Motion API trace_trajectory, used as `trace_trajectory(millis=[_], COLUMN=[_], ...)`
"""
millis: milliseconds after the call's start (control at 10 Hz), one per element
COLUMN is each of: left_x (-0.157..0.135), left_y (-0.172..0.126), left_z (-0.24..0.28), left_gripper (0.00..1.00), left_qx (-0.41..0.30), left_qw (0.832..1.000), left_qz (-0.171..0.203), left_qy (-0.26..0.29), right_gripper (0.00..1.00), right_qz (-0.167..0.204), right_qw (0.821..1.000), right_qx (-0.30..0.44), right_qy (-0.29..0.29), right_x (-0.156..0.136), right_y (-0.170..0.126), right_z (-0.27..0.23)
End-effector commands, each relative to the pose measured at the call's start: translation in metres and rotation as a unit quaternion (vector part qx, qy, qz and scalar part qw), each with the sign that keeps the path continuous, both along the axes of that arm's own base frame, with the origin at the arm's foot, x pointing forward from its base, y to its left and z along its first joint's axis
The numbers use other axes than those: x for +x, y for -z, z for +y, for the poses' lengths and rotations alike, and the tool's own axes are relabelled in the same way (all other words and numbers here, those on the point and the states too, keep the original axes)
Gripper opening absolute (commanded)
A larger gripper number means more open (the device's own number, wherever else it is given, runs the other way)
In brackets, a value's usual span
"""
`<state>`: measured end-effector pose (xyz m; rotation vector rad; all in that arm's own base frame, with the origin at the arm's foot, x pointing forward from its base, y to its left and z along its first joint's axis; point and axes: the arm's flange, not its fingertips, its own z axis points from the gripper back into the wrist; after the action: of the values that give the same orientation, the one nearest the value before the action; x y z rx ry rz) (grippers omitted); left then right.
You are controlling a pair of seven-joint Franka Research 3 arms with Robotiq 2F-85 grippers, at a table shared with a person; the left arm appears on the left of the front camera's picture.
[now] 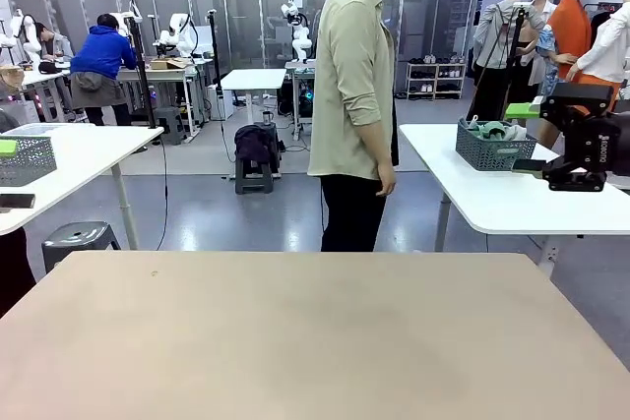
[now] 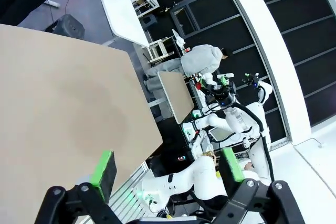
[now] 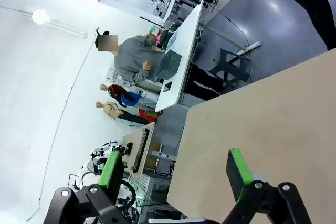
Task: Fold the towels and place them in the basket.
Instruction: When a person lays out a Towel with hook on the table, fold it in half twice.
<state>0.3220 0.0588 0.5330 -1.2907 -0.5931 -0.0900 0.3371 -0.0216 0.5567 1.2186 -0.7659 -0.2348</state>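
Nearest the lens, at the bottom edge of the left wrist view, the left gripper [image 2: 167, 163] stands released. Its green-padded fingers [image 2: 103, 176] are spread wide with nothing between them, and the beige table [image 2: 52, 103] spreads across the left of the frame. The right wrist view tells the same of the right gripper [image 3: 175, 162]: fingers [image 3: 237, 174] parted, grasping nothing, with the table's surface at the lower right of the frame.

The front view adds what neither wrist camera gives: the right gripper seen side-on, raised at the right edge of the frame, its fingers pointing toward picture left. The beige tabletop covers the lower third of that view. Beyond its far edge, at centre, a person [image 1: 352, 95] stands side-on in a pale green shirt and black trousers, one arm hanging down. The wrist views catch the dark trousers at their top edges.

Farther back on the right, the basket [image 1: 495, 152] sits on a white side table [image 1: 472, 204], apart from the beige table. Pale crumpled cloths [image 1: 492, 130] are heaped in it, too small to tell whether they are the towels. A second mesh basket [image 1: 25, 159] rests on another white table [image 1: 89, 145] at the left. The right wrist view shows that table too, with a stool [image 3: 233, 64] beneath.
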Motion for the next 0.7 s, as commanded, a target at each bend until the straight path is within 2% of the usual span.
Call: trace_trajectory(millis=[0, 200, 300, 400, 600], left_x=[0.001, -0.001, 0.007, 0.017, 0.031], left_y=[-0.006, -0.002, -0.001, -0.003, -0.016], left_z=[-0.001, -0.001, 0.003, 0.017, 0.05], left_gripper=[1.0, 1.0, 1.0, 1.0, 1.0], left_qx=[-0.004, 0.003, 0.01, 0.007, -0.003], left_qw=[1.0, 1.0, 0.999, 0.998, 0.997], left_qz=[-0.008, 0.0, 0.024, 0.046, 0.058], left_qy=[0.004, 0.0, 0.023, 0.042, 0.057], right_gripper=[1.0, 1.0, 1.0, 1.0, 1.0], right_qz=[-0.009, -0.009, 0.005, 0.041, 0.081], right_qw=[1.0, 1.0, 1.0, 0.999, 0.993], right_qx=[-0.008, -0.008, -0.001, 0.009, 0.064], right_qy=[0.006, 0.006, 0.003, -0.015, -0.052], right_x=[0.0, 0.0, 0.0, 0.003, -0.003], right_y=[-0.003, -0.003, -0.003, -0.004, -0.009], right_z=[0.0, 0.0, -0.001, -0.024, -0.06])
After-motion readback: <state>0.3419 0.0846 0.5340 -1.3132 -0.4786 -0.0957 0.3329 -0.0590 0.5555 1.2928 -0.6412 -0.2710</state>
